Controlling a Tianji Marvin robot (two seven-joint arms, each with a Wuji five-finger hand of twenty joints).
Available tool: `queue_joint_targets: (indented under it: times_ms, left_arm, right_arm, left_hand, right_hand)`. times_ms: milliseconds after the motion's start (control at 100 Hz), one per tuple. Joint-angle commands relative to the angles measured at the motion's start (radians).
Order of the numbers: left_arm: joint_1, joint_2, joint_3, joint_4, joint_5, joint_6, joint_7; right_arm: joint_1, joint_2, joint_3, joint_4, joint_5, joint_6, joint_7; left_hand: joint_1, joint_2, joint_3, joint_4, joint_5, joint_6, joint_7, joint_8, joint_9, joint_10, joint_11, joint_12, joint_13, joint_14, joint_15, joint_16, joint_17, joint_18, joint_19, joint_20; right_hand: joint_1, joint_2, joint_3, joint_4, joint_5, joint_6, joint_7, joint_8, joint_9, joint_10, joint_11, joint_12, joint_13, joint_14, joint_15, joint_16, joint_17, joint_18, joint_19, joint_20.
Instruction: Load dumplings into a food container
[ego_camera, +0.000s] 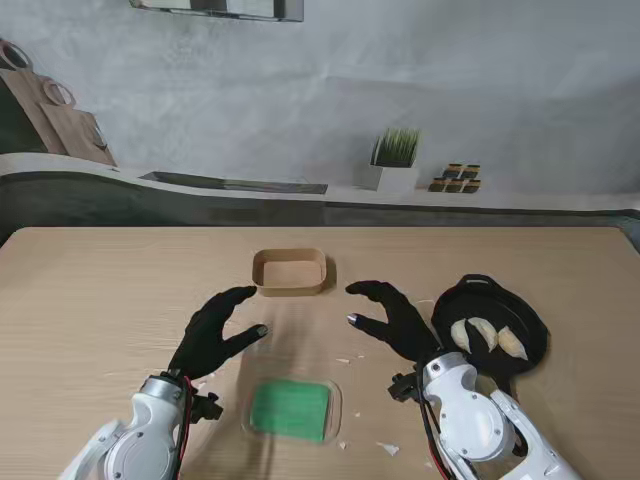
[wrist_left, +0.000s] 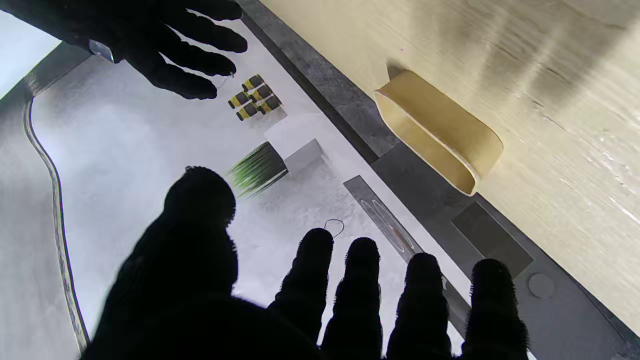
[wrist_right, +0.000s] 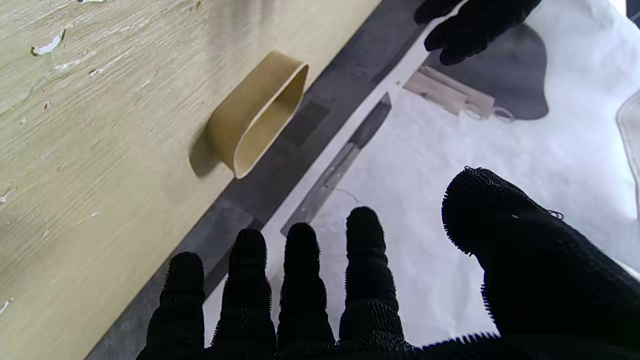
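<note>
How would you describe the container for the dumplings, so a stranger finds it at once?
Look at the wooden table, toward its far edge, near the middle. The brown paper container stands there, empty, ahead of both hands. Unlike the black pan at the right, it is rectangular with rounded corners.

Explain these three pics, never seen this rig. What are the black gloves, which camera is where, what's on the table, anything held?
The gloves are a two-armed robot's five-finger hands. The wide picture comes from a camera on its stand looking down: left hand and right hand, both open, holding nothing. The other two pictures come from wrist cameras looking along the fingers, so they appear tilted or upside down. On the wooden table: an empty brown food container farther from me, a black pan with dumplings on the right, and a clear lid with a green label nearer to me.
</note>
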Motion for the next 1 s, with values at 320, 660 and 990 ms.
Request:
queue_joint_targets:
  times_ms: [320,660,990]
  left_arm:
    - [0.006,-0.001,-0.008,-0.002,0.041,0.004,0.001]
    - [-0.233,0.077,0.029,0.122,0.452,0.059,-0.163]
    - [-0.530,0.079,0.254,0.430,0.489,0.106,-0.108]
  right_arm:
    - [-0.024,-0.013,0.010,-0.024,0.004,0.016,-0.008]
    - [-0.053,-0.011,0.047,-0.051,-0.006,-0.010,-0.013]
    - [-0.073,-0.009,0.069,-0.072,-0.034,-0.013,-0.022]
  left_hand:
    - [0.020,-0.030,0.024,0.043,0.038,-0.019,0.019,0.006,-0.009,0.018,0.002,-0.004,-0.022,-0.014,-0.013,-0.005,-0.010,0.002,-0.053,0.025]
    - [-0.082,-0.197,0.248,0.038,-0.046,-0.091,0.002,0.004,-0.059,-0.025,-0.070,-0.007,-0.054,-0.056,-0.088,0.006,-0.012,-0.020,-0.121,0.056]
    - [-0.119,-0.313,0.386,0.023,-0.106,-0.142,-0.028,-0.022,-0.095,-0.048,-0.162,0.027,-0.071,-0.064,-0.139,0.038,-0.019,-0.027,-0.169,0.090]
  right_hand:
    - [-0.010,-0.009,0.024,0.043,0.003,-0.034,0.012,-0.012,-0.009,-0.005,0.005,-0.006,-0.022,-0.024,0.009,-0.002,-0.014,-0.028,-0.017,-0.001]
    - [-0.006,-0.012,0.025,0.044,0.018,-0.030,0.013,-0.012,-0.002,-0.001,0.005,-0.006,-0.020,-0.022,0.009,-0.002,-0.011,-0.026,-0.016,0.000]
    - [-0.006,-0.016,0.026,0.043,0.032,-0.032,0.013,-0.012,0.005,0.002,0.004,-0.006,-0.019,-0.021,0.009,-0.002,-0.007,-0.022,-0.015,0.001]
